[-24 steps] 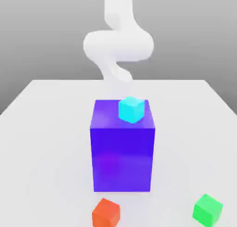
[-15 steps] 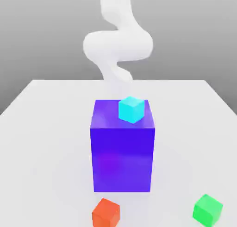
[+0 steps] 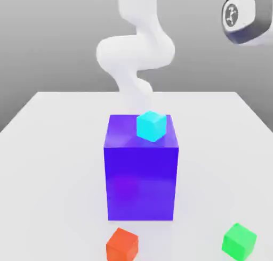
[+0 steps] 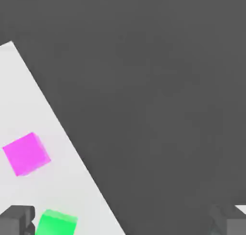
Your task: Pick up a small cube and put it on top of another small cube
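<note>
Exterior view: the small green cube [image 3: 239, 241] sits on the tabletop [image 3: 53, 148] at lower right, well apart from the orange-red cube [image 3: 122, 244] and the cyan cube [image 3: 151, 125] atop the blue-purple block [image 3: 141, 169]. Hand view: the gripper [image 4: 125, 222] is spread wide and empty, one finger [image 4: 17, 218] just beside the green cube (off-centre). A descent from this offset risks knocking the cube aside.

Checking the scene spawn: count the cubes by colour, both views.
Big blue-purple block: 1
Small cyan cube, on top of the block: 1
Small orange-red cube: 1
Small green cube: 1
Small magenta cube: 1
Total: 5
</note>
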